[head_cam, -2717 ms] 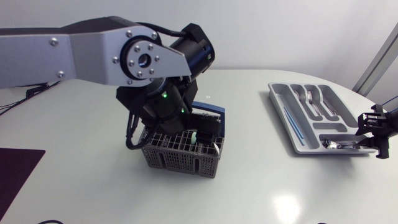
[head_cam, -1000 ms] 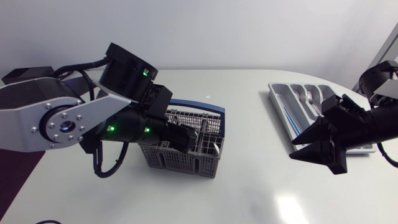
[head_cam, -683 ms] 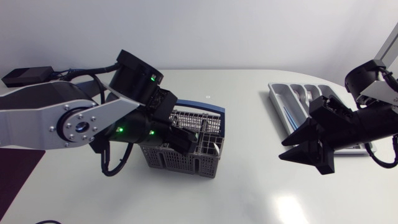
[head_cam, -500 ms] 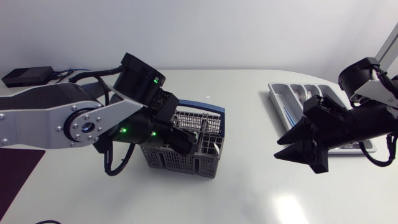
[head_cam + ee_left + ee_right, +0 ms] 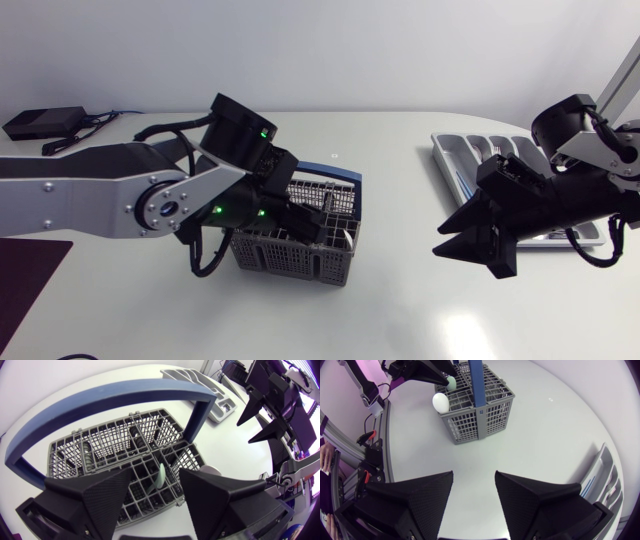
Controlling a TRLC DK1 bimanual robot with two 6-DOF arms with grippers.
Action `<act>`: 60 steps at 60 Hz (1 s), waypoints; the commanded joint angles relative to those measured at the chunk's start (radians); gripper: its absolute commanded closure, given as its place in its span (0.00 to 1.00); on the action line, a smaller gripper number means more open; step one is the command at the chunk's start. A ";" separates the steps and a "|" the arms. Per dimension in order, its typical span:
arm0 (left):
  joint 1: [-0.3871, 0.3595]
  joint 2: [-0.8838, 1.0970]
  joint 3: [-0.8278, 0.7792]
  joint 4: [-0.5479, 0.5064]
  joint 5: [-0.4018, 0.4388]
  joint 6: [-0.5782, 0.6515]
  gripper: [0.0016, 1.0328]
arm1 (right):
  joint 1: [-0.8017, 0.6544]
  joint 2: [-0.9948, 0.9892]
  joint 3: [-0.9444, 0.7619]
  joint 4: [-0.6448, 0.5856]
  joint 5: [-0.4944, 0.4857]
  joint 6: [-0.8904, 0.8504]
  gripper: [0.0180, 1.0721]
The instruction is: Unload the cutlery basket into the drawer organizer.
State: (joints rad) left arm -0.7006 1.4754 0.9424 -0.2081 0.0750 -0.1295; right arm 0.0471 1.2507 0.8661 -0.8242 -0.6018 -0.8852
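Over the last few seconds the right gripper [image 5: 447,241] has swung off the near end of the drawer organizer [image 5: 452,152] and travelled toward 9 o'clock, so it now hangs over bare table between the organizer and the cutlery basket [image 5: 335,262]; its fingers stand wide apart with nothing in them, which the right wrist view confirms. The left arm has dropped from an upright pose to a low reach, coming at the basket from its 9 o'clock side. The left gripper [image 5: 156,485] is also spread wide and holds nothing; a pale green handle [image 5: 162,476] stands upright in a compartment just ahead of the gap, touching neither finger. A pale rounded piece [image 5: 440,402] pokes up at the basket's corner. The basket sits left of the table's middle, the organizer at 3 o'clock, well apart. By my reading one delivery is done and the next pick has not yet closed, so cutlery remains to unload
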 commanded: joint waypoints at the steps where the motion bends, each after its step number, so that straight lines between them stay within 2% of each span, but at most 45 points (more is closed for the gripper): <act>1: 0.001 0.036 0.007 0.024 0.008 0.010 0.39 | 0.008 0.018 -0.024 0.011 0.000 0.019 0.41; 7: 0.000 0.057 0.018 0.030 0.006 0.005 0.39 | 0.008 0.024 -0.027 0.019 0.000 0.019 0.41; 12: -0.004 0.060 0.016 0.044 0.006 0.005 0.47 | 0.008 0.029 -0.026 0.022 0.000 0.017 0.41; 26: -0.002 0.065 0.009 0.059 0.006 -0.005 0.47 | 0.008 0.039 -0.032 0.034 0.000 0.015 0.41; 31: -0.004 0.071 0.002 0.087 0.006 -0.007 0.64 | 0.010 0.042 -0.030 0.034 0.000 0.017 0.41; 34: -0.004 0.072 -0.001 0.092 0.006 -0.007 0.68 | 0.010 0.042 -0.032 0.036 0.000 0.017 0.41; 54: -0.008 0.059 -0.027 0.088 0.005 -0.022 0.70 | 0.008 0.042 -0.045 0.043 0.000 0.014 0.41; 60: -0.013 0.046 -0.031 0.085 0.002 -0.025 0.74 | 0.008 0.042 -0.047 0.043 0.000 0.014 0.41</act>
State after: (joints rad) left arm -0.7032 1.5299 0.9428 -0.1287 0.0746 -0.1375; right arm 0.0509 1.2758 0.8474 -0.7841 -0.6018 -0.8852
